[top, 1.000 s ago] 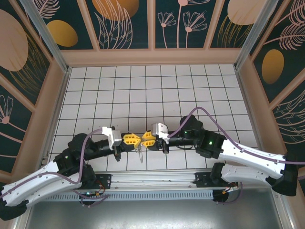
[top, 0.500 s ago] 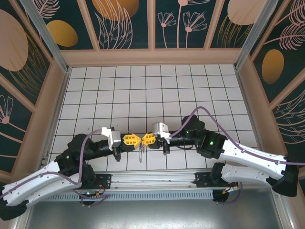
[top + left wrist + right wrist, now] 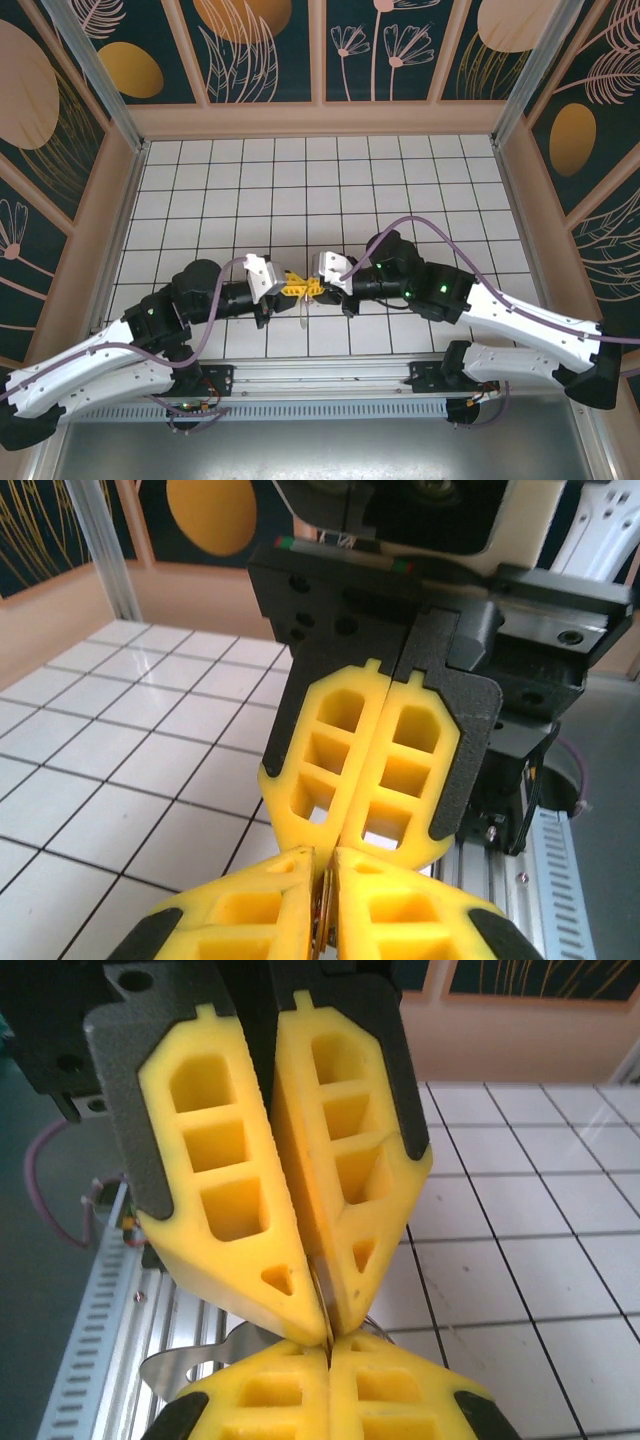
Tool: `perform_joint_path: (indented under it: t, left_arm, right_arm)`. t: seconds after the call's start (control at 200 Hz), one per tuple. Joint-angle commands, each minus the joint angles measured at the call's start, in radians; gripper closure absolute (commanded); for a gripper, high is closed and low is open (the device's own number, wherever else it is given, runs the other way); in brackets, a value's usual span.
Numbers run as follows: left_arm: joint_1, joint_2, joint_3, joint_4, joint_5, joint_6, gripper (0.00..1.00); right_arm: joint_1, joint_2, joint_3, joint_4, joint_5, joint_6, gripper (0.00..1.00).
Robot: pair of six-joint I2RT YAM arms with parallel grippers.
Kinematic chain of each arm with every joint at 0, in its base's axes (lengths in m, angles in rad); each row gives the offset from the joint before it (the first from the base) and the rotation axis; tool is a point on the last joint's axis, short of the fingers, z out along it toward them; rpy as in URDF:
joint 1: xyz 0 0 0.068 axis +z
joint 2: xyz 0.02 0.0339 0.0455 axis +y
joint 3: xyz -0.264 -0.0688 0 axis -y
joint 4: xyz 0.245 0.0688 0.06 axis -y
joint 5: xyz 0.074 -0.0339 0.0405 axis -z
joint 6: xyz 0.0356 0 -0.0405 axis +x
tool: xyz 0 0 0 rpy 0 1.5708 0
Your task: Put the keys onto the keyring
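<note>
**STATUS: BOTH GRIPPERS MEETING TIP TO TIP OVER THE KEYRING**

You are looking at the keyring (image 3: 303,318) in the top view. It is showing as a thin, pale oval loop over the near tiles of the white worktop (image 3: 300,180). Its lower end is hanging clear of the tiles.

**Positions, all taken from the keyring**
- The left gripper (image 3: 291,285) is sitting directly above the keyring and slightly to its left.
- The right gripper (image 3: 314,287) is sitting directly above the keyring and slightly to its right.
- The two sets of yellow fingertips are touching each other, and the keyring is hanging just beneath that contact point.

**Left gripper**
- Its fingers (image 3: 250,910) are standing almost fully closed, with only a narrow slit between the pads.
- In the left wrist view, a thin brownish metal edge is sitting in that slit near the tips.
- In the right wrist view, the same two fingers are converging to a point with a thin silver strip between them.
- You are therefore seeing the left gripper letting go of the keyring.

**Right gripper**
- Its fingers (image 3: 340,750) are pressing flat against each other with no gap showing.
- You cannot tell whether they are holding anything.
- In the right wrist view, a curved silver band of the keyring (image 3: 195,1360) is showing just beside these fingertips, in front of the slotted rail (image 3: 110,1290).
</note>
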Motion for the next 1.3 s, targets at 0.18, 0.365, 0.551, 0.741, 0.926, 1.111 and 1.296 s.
perform_joint_path:
  t: [0.18,0.365,0.551,0.741,0.926,1.111,1.296]
  left_arm:
    - [-0.002,0.029,0.019,-0.116,-0.05,0.026,0.98]
    - [-0.002,-0.036,-0.004,-0.022,-0.008,-0.017,1.0]
    - [-0.003,-0.132,-0.076,0.202,0.057,-0.073,1.0]
    - [-0.003,-0.159,-0.148,0.308,0.057,-0.079,1.0]
    - [-0.003,-0.161,-0.186,0.387,0.072,-0.077,1.0]
    - [-0.002,-0.171,-0.197,0.435,0.084,-0.069,1.0]
    - [-0.002,-0.188,-0.189,0.423,0.081,-0.058,1.0]
  right_arm:
    - [0.007,0.036,0.15,-0.082,0.014,-0.104,1.0]
    - [0.007,0.013,0.114,-0.037,-0.014,-0.088,0.99]
    - [0.008,-0.047,0.001,0.12,-0.067,-0.012,0.83]
    - [0.008,-0.059,-0.054,0.228,-0.118,0.026,0.8]
    - [0.009,-0.035,-0.061,0.251,-0.142,0.045,0.83]
    - [0.008,-0.035,-0.066,0.248,-0.128,0.058,0.83]
    - [0.008,-0.078,-0.103,0.267,-0.098,0.082,0.78]
